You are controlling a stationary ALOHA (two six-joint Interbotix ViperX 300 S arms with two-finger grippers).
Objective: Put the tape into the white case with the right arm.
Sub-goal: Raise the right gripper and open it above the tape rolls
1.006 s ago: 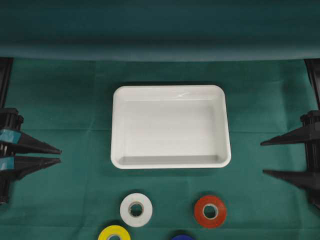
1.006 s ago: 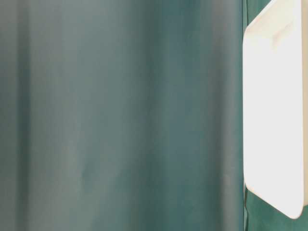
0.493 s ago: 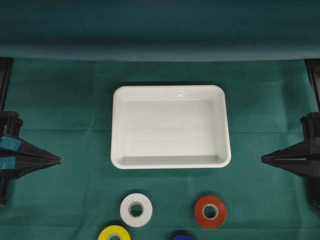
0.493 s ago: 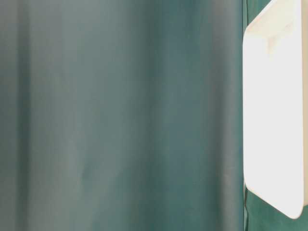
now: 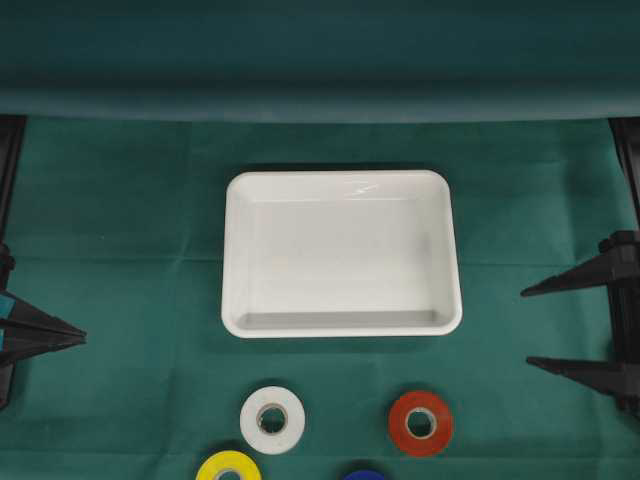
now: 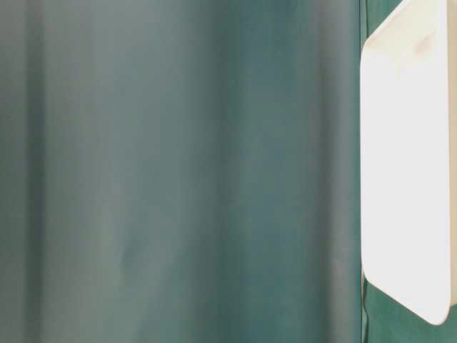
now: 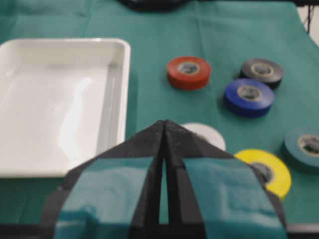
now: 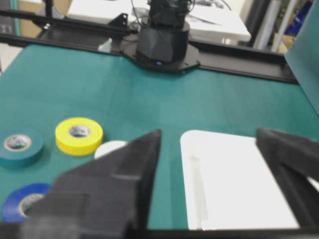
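six tape rolls lie flat, holes up, on the green-covered table [image 5: 120, 200]: the teal roll [image 7: 305, 148] and black roll nearest the front edge, then the yellow roll and blue roll [image 7: 248, 96], then the white roll and red roll. beyond them sits the one white case [image 5: 342, 253], none of the rolls inside it, its long axis running left to right in the overhead view. the left hand [image 5: 80, 334], at the left edge, has its fingers pressed together on nothing; the right hand [image 5: 527, 327], at the right edge, is spread wide and carries nothing, both pointing inward.
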